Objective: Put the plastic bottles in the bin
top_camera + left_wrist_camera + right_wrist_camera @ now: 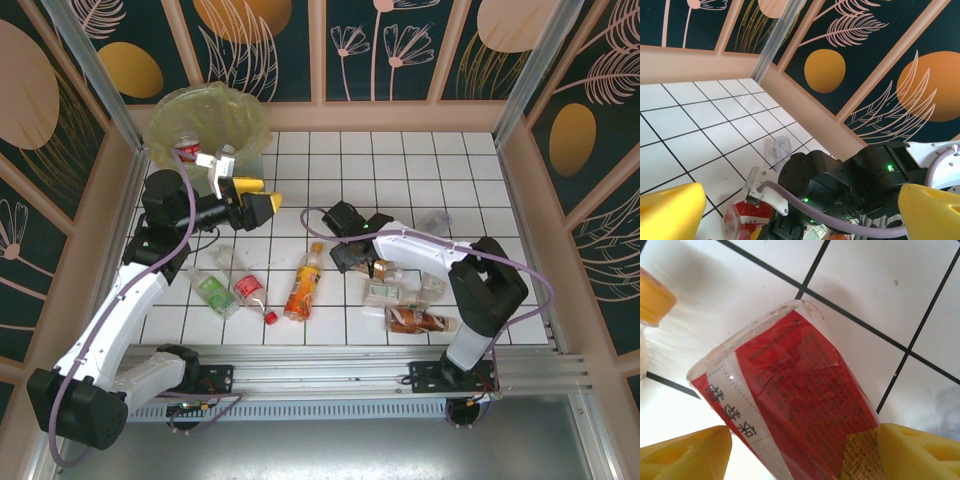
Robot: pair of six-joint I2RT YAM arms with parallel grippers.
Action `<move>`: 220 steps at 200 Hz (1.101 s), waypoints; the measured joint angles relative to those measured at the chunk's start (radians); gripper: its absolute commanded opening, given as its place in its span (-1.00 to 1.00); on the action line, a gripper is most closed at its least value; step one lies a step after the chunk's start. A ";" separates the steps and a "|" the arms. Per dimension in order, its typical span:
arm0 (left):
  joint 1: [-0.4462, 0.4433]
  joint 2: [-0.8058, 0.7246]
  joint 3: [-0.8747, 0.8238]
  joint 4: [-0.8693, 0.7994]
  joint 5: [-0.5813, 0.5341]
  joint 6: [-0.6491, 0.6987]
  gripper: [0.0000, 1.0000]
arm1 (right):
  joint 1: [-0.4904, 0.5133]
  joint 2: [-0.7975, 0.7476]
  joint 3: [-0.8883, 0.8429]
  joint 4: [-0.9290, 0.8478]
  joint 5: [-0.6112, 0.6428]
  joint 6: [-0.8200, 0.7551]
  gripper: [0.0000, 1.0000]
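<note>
Bottle with red label looks light, crushable, slick, best held across its middle; right jaws straddle it, whether clamped I cannot tell; left jaws wide apart

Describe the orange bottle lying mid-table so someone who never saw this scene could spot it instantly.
On the white tiled table, look mid-width, toward the near edge. There lies the clear plastic bottle with orange label and cap; the green-labelled bottle on its left is shorter, the red-labelled bottle longer.
</note>
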 measured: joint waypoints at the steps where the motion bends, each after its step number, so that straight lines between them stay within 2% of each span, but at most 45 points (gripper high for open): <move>1: 0.000 0.000 0.000 0.000 0.000 0.000 0.97 | 0.000 0.000 0.000 0.000 -0.001 0.000 0.54; 32: 0.000 0.000 0.000 0.000 0.000 0.000 0.97 | -0.001 0.002 0.002 0.018 -0.011 -0.010 0.54; 60: 0.000 0.000 -0.001 0.000 0.000 0.000 0.97 | -0.033 0.082 0.077 0.095 -0.013 -0.017 0.55; 123: 0.000 0.000 -0.003 0.000 0.000 0.000 0.97 | -0.046 0.129 0.178 0.164 -0.046 -0.055 0.75; 180: 0.000 0.000 -0.003 0.000 0.000 0.000 0.97 | -0.068 -0.029 0.058 0.152 -0.173 -0.093 0.84; 220: 0.000 0.000 -0.003 0.000 0.000 0.000 0.97 | -0.129 -0.132 -0.006 0.089 -0.280 -0.123 0.85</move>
